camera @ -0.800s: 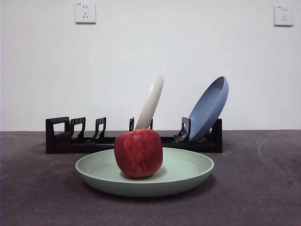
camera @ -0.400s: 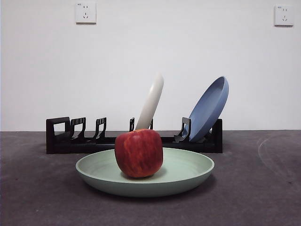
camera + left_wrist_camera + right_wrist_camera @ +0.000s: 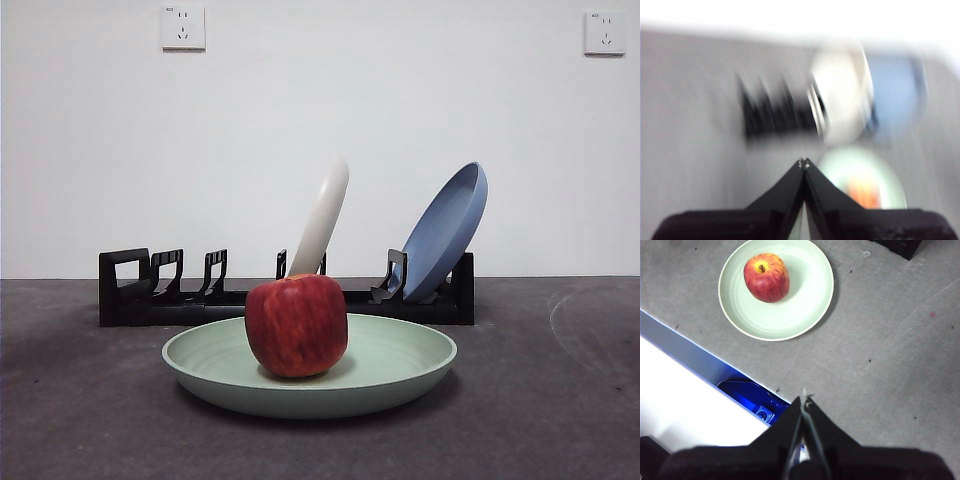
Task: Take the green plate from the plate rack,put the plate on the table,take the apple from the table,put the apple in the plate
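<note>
Now you have one big red apple [image 3: 296, 326] sitting in one round pale green plate [image 3: 400, 365] on the dark grey table [image 3: 560, 400]. Two plates, cream [image 3: 322, 215] and blue [image 3: 446, 232], stand in the black rack [image 3: 125, 290]. Both grippers, left [image 3: 803, 162] and right [image 3: 805, 399], hang empty, jaws pressed together.

The left gripper [image 3: 803, 162] has its two black jaws pressed together, tips touching. The right gripper [image 3: 804, 399] is the same, jaws closed to one point, holding nothing.
</note>
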### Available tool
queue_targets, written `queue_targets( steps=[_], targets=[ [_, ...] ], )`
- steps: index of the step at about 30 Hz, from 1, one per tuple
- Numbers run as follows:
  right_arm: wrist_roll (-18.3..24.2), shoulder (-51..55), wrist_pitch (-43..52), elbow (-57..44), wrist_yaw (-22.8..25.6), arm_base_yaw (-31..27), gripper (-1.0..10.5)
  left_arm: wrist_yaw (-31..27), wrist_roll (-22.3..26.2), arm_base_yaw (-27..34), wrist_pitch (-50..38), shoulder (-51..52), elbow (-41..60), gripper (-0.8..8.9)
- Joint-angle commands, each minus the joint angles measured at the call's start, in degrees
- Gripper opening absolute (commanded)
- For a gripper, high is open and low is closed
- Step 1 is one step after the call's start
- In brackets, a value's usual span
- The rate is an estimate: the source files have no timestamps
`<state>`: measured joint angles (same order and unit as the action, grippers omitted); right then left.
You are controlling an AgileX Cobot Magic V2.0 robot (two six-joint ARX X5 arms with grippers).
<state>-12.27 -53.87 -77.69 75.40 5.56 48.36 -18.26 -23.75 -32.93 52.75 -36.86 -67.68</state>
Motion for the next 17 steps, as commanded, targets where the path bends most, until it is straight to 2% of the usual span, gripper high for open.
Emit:
queue_targets(
  steps=[1, 7, 12, 17],
  targets=[
    [-0.63, 0.02, -1.18, -0.22, 0.07, 0.04, -0.2, 1.22, 3.19, 6.51, -12.66, 4.46, 8.04, -0.03],
    [-0.63, 0.02, -1.18, -0.22, 0.07, 0.04, -0.2, 9.57, 5.25, 15.76, -28.52, 14.34, 26.25, -0.03],
    [-0.61, 0.02, -1.18, -0.22, 0.07, 0.04, -0.2, 11.52, 6.03, 21.44, -39.17, 21.09, 40.52, -0.03],
    [-0.61, 0.02, -1.18, -0.22, 0.07, 0.04, -0.2, 14.19, 6.47, 26.43, -44.94, 26.43, 50.77, -0.03]
  ],
)
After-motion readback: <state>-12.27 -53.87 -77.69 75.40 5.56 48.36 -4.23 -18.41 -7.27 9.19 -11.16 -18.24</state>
